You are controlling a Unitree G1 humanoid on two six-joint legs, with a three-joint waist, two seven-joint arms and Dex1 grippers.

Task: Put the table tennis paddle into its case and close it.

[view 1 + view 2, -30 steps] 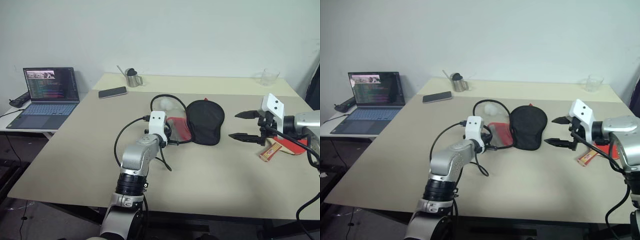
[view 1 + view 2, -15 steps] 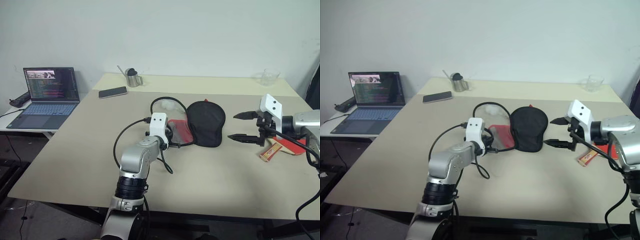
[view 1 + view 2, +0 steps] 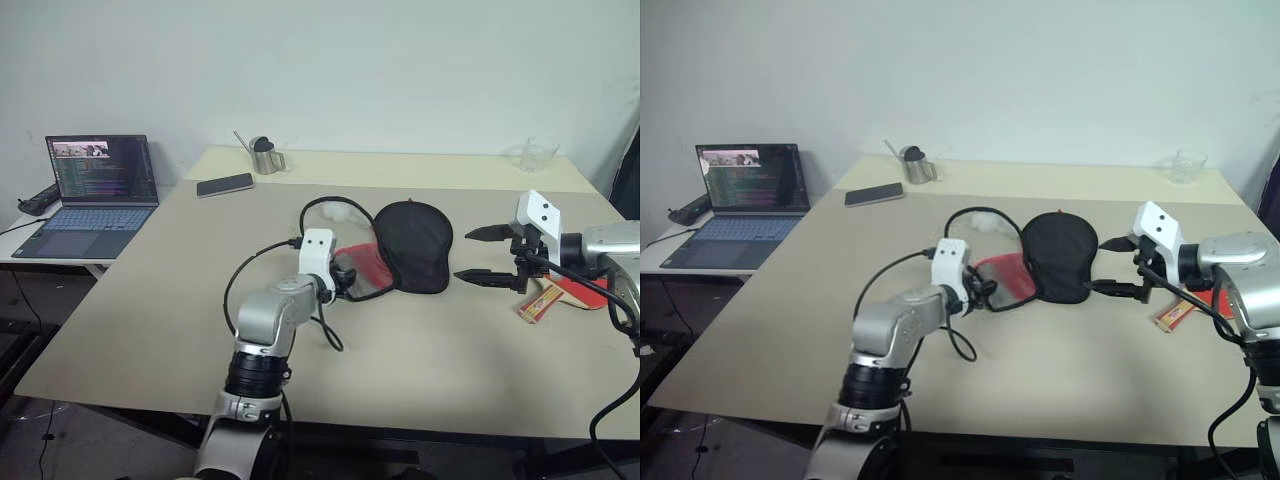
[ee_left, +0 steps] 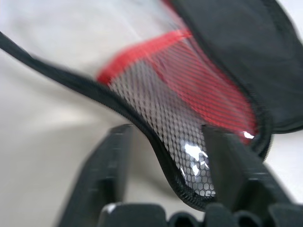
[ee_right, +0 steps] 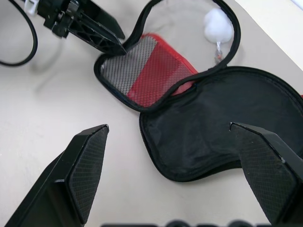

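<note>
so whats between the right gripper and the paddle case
Nothing: bare table separates the right gripper from the case, as the eye views show.

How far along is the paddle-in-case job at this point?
Done: the case lies unzipped, its red mesh flap spread open. In hand: the left gripper is open astride the flap's rim; the right gripper hovers open. Left: the paddle lies on the table outside the case; insert it, zip shut.
</note>
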